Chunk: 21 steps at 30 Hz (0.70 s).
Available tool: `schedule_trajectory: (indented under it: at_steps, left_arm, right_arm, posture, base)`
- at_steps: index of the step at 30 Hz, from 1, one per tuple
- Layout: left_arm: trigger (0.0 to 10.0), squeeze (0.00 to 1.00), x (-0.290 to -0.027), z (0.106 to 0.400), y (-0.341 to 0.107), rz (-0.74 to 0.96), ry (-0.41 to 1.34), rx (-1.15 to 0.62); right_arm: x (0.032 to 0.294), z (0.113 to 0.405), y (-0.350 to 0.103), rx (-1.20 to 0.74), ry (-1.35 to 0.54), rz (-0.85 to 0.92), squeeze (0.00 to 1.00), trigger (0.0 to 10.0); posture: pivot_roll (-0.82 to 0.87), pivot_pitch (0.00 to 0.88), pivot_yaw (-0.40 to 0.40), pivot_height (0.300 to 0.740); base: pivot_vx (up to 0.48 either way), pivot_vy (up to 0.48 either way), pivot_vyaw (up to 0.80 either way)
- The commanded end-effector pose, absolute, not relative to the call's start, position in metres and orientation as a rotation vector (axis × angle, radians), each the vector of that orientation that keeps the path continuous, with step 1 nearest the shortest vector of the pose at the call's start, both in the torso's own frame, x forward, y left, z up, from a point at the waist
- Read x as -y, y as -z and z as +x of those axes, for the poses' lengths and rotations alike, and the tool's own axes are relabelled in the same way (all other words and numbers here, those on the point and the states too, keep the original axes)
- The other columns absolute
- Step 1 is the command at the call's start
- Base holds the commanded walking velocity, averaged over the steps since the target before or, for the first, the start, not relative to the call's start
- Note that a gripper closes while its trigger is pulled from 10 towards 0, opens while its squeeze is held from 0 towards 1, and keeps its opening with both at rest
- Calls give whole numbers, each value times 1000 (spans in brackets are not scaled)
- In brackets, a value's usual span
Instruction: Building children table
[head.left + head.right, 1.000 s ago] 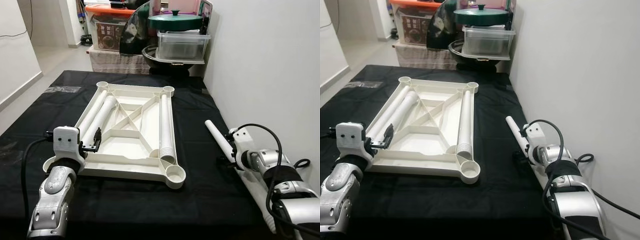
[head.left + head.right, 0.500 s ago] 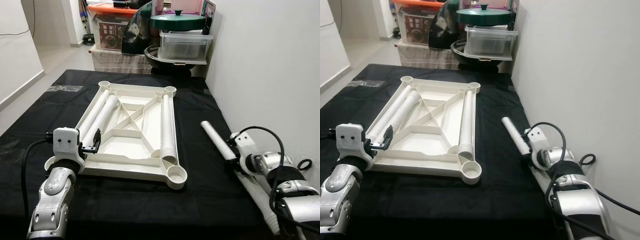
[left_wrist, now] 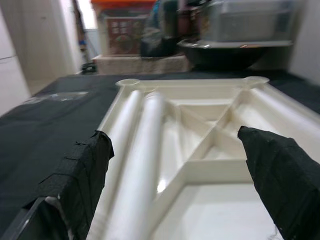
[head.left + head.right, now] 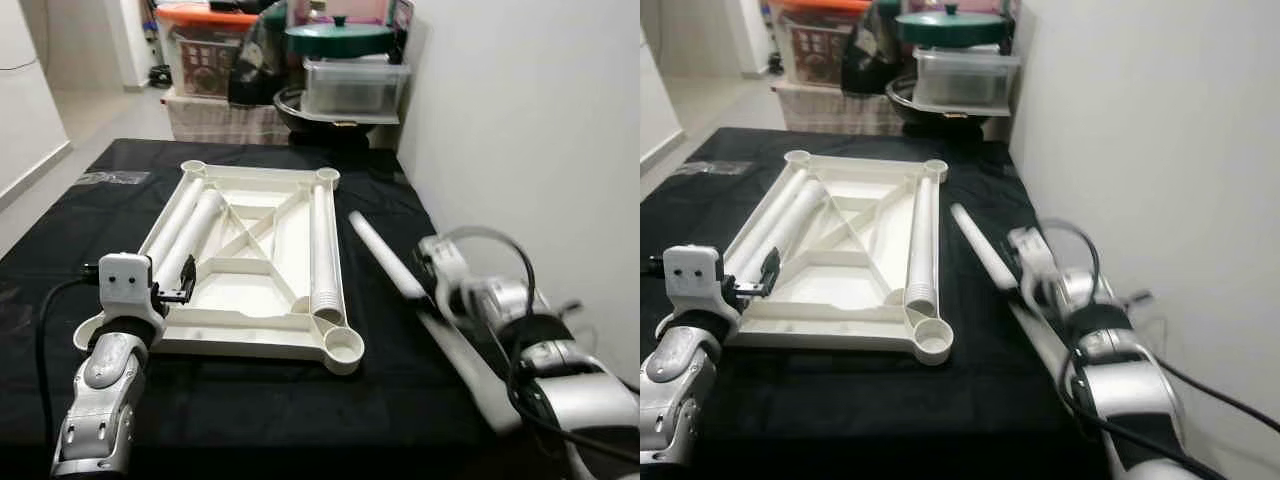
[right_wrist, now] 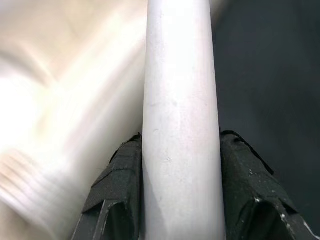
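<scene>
Both fingers of the right gripper [image 5: 180,200] squeeze a white table leg [image 4: 385,255], holding it just right of the upside-down white tabletop [image 4: 255,262]. Spread wide apart, the left gripper [image 4: 183,289] fingers hover at the tabletop's near left edge. Three more legs [image 4: 322,250] lie inside the tabletop, which rests on a black cloth [image 4: 60,215].

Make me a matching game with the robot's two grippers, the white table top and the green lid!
Things:
1. left gripper
2. right gripper
3. table top
4. green lid

States:
A. lies upside down on the black cloth
B. sits on the clear box at the back
C. open, at the table top's near left corner
D. shut on a white table leg

Pairs: 1-C, 2-D, 3-A, 4-B
</scene>
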State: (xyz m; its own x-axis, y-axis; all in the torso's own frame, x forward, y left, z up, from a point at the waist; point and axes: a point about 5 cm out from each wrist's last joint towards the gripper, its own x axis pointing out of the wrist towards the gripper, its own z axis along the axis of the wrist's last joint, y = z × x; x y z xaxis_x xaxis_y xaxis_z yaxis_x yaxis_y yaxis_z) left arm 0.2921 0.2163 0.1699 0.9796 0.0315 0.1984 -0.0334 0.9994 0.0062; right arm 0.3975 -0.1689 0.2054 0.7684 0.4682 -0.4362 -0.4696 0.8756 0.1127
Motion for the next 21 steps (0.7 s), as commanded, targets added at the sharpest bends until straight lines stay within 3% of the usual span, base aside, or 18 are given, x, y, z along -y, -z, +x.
schedule_trajectory:
  at_steps: [1,8,17,21]
  left_arm:
    - [10000,0,-205,292,-177,-67,84,219]
    - [10000,0,-193,289,-183,-266,268,214]
    - [10000,0,-166,270,-195,-466,660,214]
    - [10000,0,-163,265,-197,-530,777,185]
  right_arm:
    - [132,398,-288,-207,-684,125,0,0]
    - [110,396,-331,-44,-761,298,0,0]
    - [48,367,-297,10,-929,434,0,0]
    - [39,362,-296,30,-937,457,0,0]
  posture:
    - [46,0,-82,740]
    - [50,0,-86,740]
    - [57,0,-67,740]
    - [56,0,-63,740]
  base:
    - [0,0,0]
    - [0,0,0]
    - [0,0,0]
    - [0,0,0]
